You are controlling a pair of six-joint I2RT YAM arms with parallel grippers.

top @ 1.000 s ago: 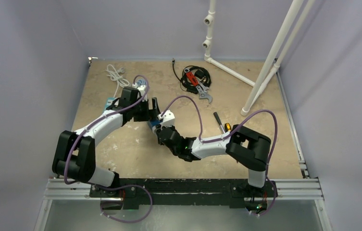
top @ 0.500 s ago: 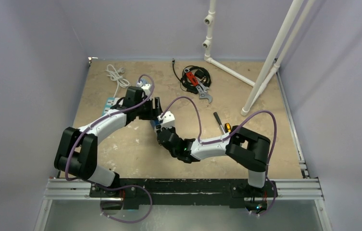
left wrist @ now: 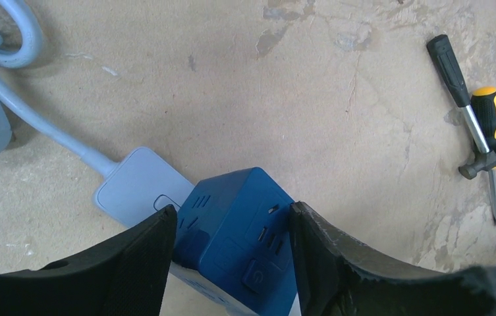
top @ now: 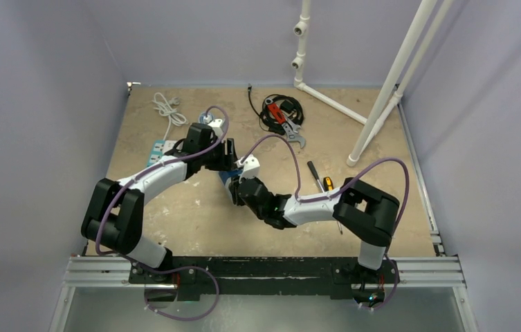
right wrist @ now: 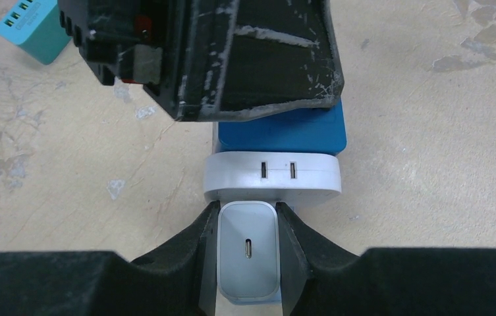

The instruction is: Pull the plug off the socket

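Note:
The socket is a blue cube (left wrist: 238,230) with a white band (right wrist: 271,174); in the top view it sits at mid-table (top: 228,177). My left gripper (left wrist: 232,220) is closing on the cube, one finger on each side. A white USB-C plug (right wrist: 248,253) sits against the white band. My right gripper (right wrist: 248,227) is shut on this plug, with its pads on both flanks. A pale blue flat plug (left wrist: 136,194) with a thick cable is on the cube's far side. In the top view the left gripper (top: 223,158) and right gripper (top: 238,187) meet at the socket.
A yellow-handled screwdriver (left wrist: 485,131) and a black-handled tool (left wrist: 452,66) lie to the right. A teal USB strip (right wrist: 31,29) is on the left. Black cable with a red wrench (top: 281,114), a white cable coil (top: 167,106) and a PVC pipe frame (top: 389,76) stand at the back.
Both grippers, with the socket and plug between them, have shifted a little to the right and toward the back of the table. The right grip is unchanged; the left gripper has closed further.

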